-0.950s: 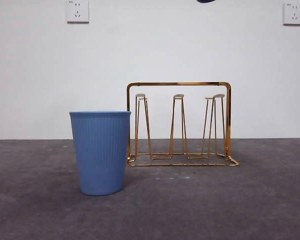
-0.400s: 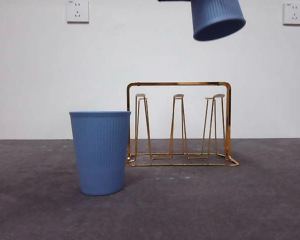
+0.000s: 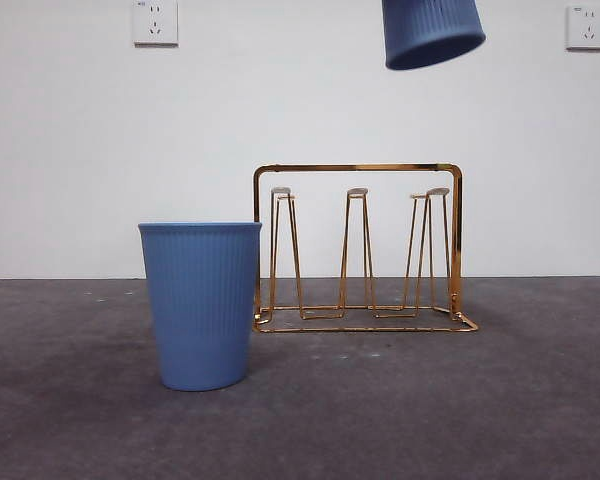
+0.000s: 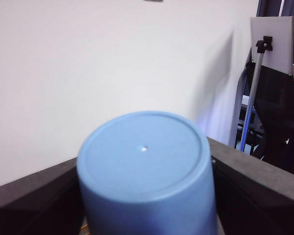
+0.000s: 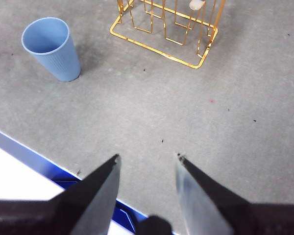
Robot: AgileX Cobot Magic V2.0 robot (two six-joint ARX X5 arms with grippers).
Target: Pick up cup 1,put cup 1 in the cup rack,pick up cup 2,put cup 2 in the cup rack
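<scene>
White wall (image 3: 300, 120) behind, plain and evenly lit. Two sockets, one (image 3: 155, 22) high at its left, another (image 3: 587, 27) high at its right. Below the wall, a grey table (image 3: 430, 400), faintly speckled.

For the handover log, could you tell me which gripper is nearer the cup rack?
Left, likely. The left gripper holds an inverted blue cup above the cup rack; the right gripper hovers open, nearer the front.
</scene>
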